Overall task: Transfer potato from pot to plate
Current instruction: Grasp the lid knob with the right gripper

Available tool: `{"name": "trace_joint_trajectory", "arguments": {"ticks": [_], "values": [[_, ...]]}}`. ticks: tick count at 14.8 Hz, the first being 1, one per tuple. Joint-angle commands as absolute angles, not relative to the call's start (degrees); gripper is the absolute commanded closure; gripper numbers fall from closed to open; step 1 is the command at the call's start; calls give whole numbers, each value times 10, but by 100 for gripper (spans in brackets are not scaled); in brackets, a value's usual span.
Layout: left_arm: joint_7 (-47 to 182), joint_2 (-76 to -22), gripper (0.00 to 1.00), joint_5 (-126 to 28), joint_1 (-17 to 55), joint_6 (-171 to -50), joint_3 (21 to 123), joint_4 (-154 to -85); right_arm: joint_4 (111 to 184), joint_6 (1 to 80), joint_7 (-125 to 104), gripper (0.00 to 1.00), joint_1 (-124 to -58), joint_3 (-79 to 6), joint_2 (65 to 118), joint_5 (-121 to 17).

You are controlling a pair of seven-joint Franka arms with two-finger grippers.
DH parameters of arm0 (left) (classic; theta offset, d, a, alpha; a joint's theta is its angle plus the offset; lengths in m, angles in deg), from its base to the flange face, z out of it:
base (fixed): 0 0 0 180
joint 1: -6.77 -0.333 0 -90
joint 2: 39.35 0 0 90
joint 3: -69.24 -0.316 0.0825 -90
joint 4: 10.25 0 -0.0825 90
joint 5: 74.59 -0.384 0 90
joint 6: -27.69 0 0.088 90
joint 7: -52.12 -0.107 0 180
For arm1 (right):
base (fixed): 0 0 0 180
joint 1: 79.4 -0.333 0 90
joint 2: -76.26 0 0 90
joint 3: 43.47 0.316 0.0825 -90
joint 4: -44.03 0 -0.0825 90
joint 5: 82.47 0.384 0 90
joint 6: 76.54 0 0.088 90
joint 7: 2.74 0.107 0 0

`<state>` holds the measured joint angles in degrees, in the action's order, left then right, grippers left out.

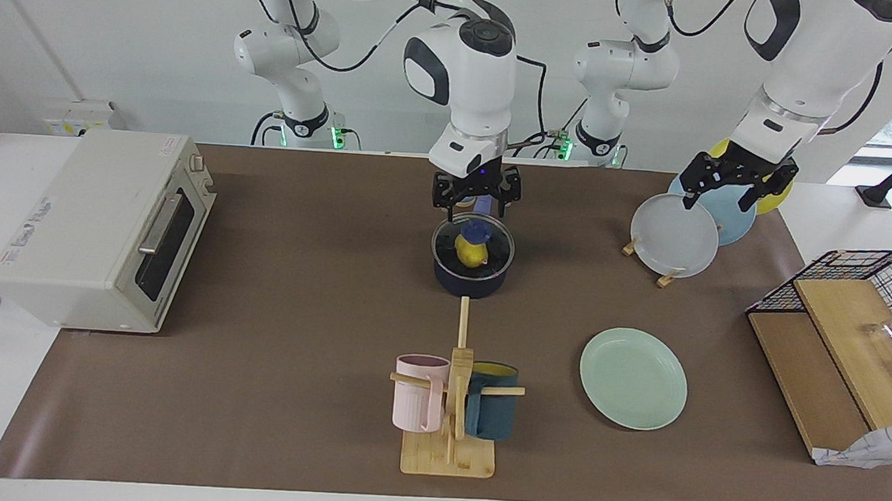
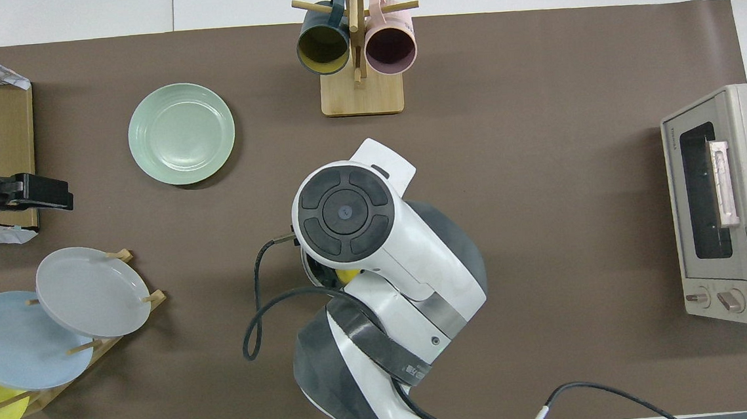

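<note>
Brown tabletop (image 1: 295, 311): your right end effector (image 1: 475, 198), fingers apart, hangs just above the lidded dark navy pot (image 1: 470, 280). Below it sits the lumpy yellow potato (image 1: 467, 253). Your left end effector (image 1: 735, 184) waits, fingers spread, high beside the racked plates.

Bright even light, soft shadows, sharp
</note>
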<state>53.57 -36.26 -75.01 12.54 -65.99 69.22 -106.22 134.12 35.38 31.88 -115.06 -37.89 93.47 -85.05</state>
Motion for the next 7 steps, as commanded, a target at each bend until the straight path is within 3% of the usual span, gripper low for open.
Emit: {"name": "trace_joint_trajectory", "arguments": {"ticks": [1, 7], "values": [[541, -356, 0, -745, 130, -656, 686, -1062, 1378, 386, 318, 0, -1157, -380, 932, -878], [541, -356, 0, -745, 130, -656, 686, -1062, 1460, 453, 325, 0, -1176, -380, 906, -881]]}}
